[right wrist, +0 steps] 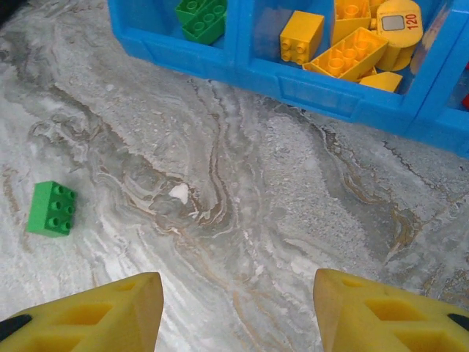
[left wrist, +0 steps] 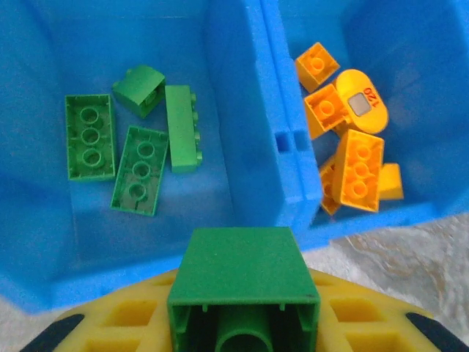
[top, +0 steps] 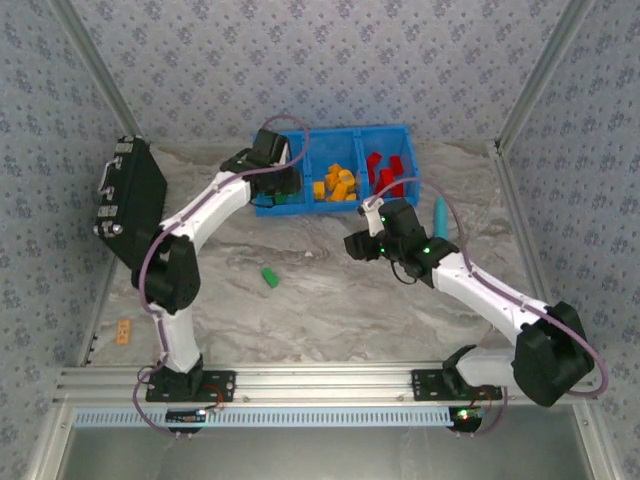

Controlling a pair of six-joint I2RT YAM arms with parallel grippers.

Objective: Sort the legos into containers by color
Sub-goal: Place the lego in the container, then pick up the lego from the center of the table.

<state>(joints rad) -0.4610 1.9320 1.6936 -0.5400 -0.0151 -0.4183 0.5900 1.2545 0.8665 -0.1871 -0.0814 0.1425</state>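
Above the green compartment the left gripper pinches a green lego, seemingly ready to drop; right gripper spread, stray lego at nine o'clock.

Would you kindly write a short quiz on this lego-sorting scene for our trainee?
1. True or false: the left hand holds a red brick.
2. Seen from above, which compartment of the blue bin holds the orange-yellow bricks? A left, B middle, C right.
3. How many bricks lie loose on the table?
Key: 1 false, it grips a green brick; 2 B; 3 one, the loose green brick.
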